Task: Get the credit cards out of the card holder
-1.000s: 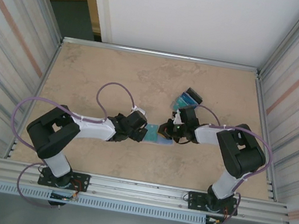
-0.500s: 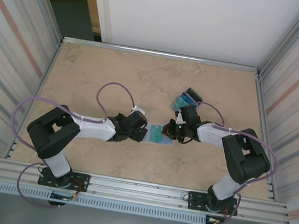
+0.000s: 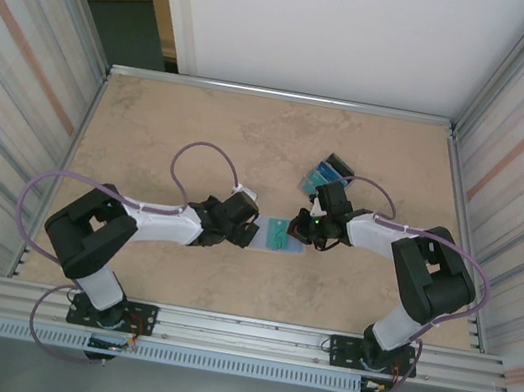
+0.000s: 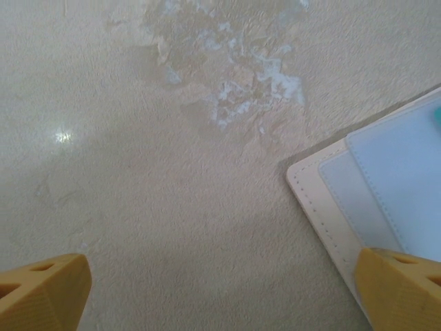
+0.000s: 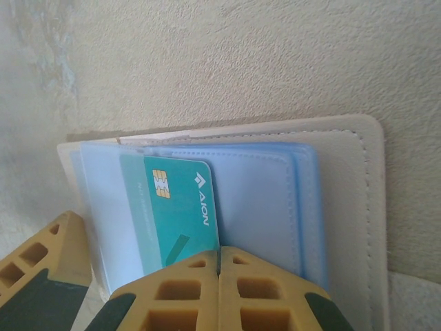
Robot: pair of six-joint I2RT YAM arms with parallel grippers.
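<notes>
- Right claw (image 5: 219, 258): its two yellow fingers are pressed together, tip against tip, with a closed seam between them.
- In the right wrist view those tips sit over the near end of a teal card (image 5: 176, 210). I cannot tell whether they touch it.
- That teal card has a gold chip near its far end and white lettering along one side. It lies tucked in a clear pocket of the card holder (image 5: 256, 200), with most of its face showing.
- Beside the card, the card holder lies spread flat on the counter (image 3: 202, 135), pale blue panels up, with a stitched tan border round them.
- Left claw (image 4: 220, 293): its fingers are spread wide with only bare counter between them.
- In the left wrist view, the left claw's right-hand fingertip (image 4: 400, 289) overlaps the tan stitched edge of the card holder, while the other fingertip is well off to the side over the counter.
- From above, the two claws face each other near the middle of the counter, with the card holder between them. The left claw is at its left edge and the right claw over its right part.
- Just beyond the right claw, toward the back of the counter, sits a small pile of teal and blue cards, apart from the card holder.
</notes>
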